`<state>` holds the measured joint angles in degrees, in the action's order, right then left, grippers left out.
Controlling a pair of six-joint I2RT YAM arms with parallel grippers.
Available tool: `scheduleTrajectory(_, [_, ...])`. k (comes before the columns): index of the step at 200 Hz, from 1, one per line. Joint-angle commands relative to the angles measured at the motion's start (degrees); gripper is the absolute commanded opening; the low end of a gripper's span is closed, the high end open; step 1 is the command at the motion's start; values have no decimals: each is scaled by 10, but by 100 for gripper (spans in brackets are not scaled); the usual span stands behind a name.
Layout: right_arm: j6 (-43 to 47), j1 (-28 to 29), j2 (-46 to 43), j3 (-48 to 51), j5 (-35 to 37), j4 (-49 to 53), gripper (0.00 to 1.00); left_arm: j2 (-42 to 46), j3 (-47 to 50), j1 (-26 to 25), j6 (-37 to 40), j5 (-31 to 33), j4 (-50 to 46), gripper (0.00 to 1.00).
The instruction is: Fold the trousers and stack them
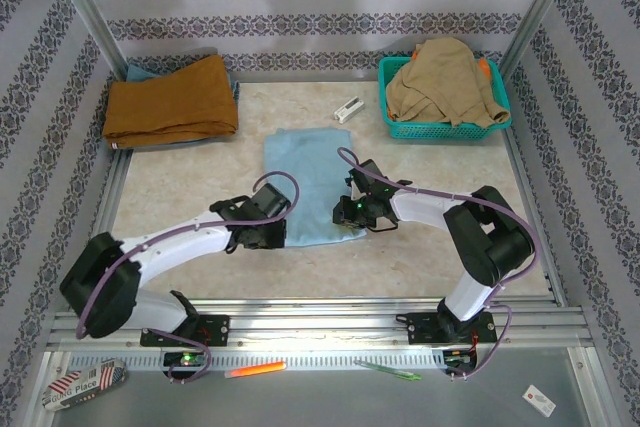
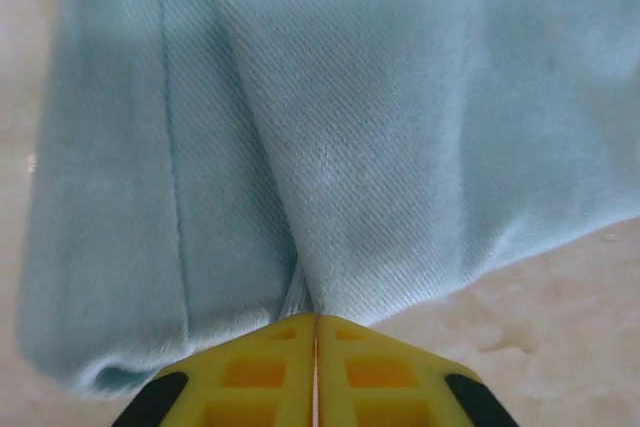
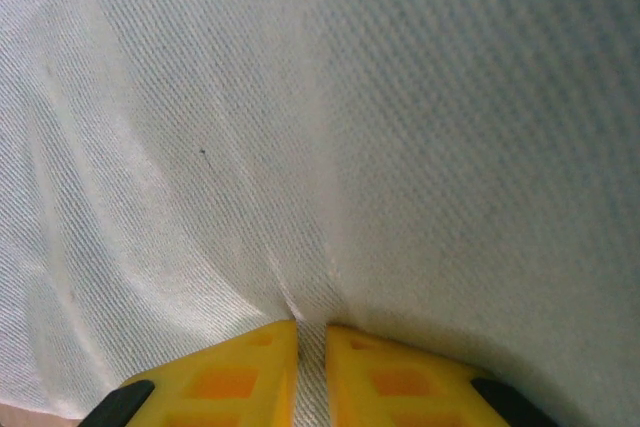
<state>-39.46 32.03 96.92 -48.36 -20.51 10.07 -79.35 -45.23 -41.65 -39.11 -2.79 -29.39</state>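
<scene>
**Sky-blue cloth nipped at both near corners**

Folded to a flat oblong, the trousers [image 1: 308, 169] lie mid-table, long axis running straight away from my bases. My left gripper [image 2: 316, 322] is pressed together on a fold at the near-left corner. My right gripper [image 3: 312, 332] pinches cloth at the near-right corner. Both are equally near, so I judge the coming fold carries this near edge forward, away from me.

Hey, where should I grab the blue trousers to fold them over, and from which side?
Pinch the near edge by its two corners, coming from the arms' side: the trousers lie flat, with that edge nearest. The left tool and right tool pinch there.
</scene>
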Motion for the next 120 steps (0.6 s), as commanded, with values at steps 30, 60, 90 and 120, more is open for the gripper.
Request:
scheduleTrajectory(30, [2,-3,41,29,74,52,23,-28,-14,-6,17,15,16,15])
scheduleTrajectory(60, [2,-3,43,30,73,51,24,-9,-1,-5,20,28,4,30])
scheduleTrajectory(90, [2,-3,41,30,73,50,24,-16,20,4,32,21,29,34])
scheduleTrajectory(120, [0,-2,39,31,74,49,24,-23,31,5,26,8,46,30])
